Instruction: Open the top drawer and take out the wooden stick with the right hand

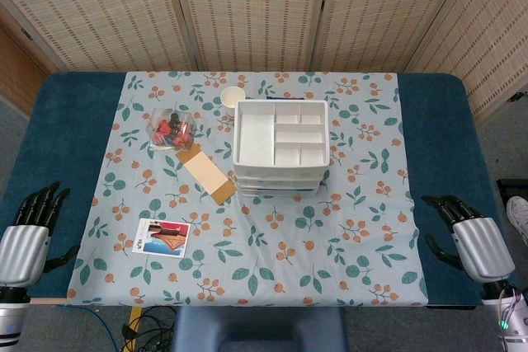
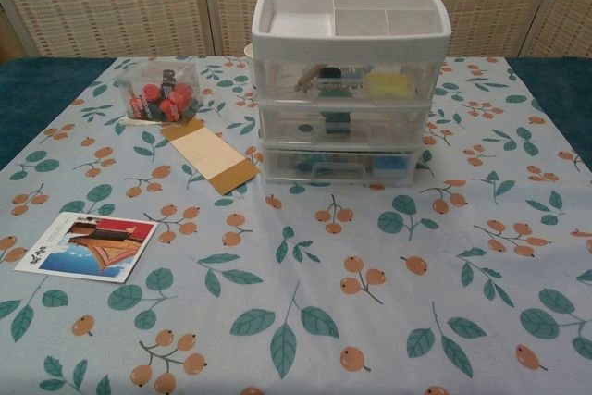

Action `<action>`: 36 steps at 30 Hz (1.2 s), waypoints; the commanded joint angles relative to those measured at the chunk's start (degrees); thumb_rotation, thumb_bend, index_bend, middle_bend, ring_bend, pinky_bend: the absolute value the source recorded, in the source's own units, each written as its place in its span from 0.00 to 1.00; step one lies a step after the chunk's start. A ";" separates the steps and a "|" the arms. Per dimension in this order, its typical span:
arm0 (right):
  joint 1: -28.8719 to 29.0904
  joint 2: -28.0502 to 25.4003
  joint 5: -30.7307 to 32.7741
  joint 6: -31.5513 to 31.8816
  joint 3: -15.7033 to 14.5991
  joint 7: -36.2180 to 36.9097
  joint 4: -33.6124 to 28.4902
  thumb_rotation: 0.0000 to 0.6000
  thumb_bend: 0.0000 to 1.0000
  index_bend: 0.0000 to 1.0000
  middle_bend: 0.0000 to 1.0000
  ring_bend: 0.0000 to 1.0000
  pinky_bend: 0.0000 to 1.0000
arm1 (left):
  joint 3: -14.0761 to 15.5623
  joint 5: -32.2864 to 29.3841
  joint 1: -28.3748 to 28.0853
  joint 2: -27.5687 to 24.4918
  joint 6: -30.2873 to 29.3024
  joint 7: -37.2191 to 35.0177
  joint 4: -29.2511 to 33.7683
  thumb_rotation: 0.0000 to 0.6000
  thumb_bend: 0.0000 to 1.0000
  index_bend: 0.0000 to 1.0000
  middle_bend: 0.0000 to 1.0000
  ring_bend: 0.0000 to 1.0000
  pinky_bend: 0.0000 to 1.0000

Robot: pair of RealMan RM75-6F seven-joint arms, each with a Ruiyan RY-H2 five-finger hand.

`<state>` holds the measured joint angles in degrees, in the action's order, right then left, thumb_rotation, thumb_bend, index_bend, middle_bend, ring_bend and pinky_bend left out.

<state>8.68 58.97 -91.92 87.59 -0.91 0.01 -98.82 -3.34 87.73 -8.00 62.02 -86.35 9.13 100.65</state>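
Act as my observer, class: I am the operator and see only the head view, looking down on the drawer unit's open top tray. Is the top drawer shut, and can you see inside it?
Observer: Yes. In the chest view the top drawer is shut, and its front is clear.
Operator: Is the stick in there?
Observer: A brown stick shows through the front, tilted, in the drawer's left half.
Operator: Is anything else in there with it?
Observer: A yellow item sits toward the right end of the same drawer.
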 commanded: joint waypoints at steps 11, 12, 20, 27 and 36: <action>0.99 0.92 -1.24 -2.11 1.12 -0.99 -1.39 1.00 0.38 0.16 0.29 0.24 0.42 | 0.07 -0.15 0.24 -0.37 0.06 -0.48 -0.04 1.00 0.16 0.03 0.00 0.00 0.08; 1.14 1.05 -1.24 -2.36 1.25 -1.16 -1.57 1.00 0.38 0.16 0.29 0.24 0.42 | 0.06 -0.17 0.26 -0.42 0.05 -0.51 -0.05 1.00 0.16 0.03 0.00 0.00 0.08; 4.69 3.75 1.03 -9.53 2.29 -1.03 -5.85 1.00 0.38 0.16 0.41 0.41 0.52 | 0.08 0.19 0.08 -0.57 0.35 -0.87 -0.06 1.00 0.16 0.03 0.00 0.00 0.08; 10.64 7.08 5.92 -20.96 3.71 8.27 -9.15 1.00 0.39 0.14 0.64 0.67 0.81 | 0.08 0.17 0.10 -0.73 0.44 -1.15 -0.14 1.00 0.16 0.03 0.00 0.00 0.08; 17.76 14.60 14.10 -33.45 7.66 23.80 -7.64 1.00 0.53 0.04 0.75 0.82 0.90 | 0.10 -0.11 0.54 -1.24 0.08 -1.91 -0.47 1.00 0.16 0.03 0.00 0.00 0.08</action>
<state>24.05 70.93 -80.50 57.28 5.08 20.22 -107.22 -3.23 87.64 -7.48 60.79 -86.25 7.23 100.20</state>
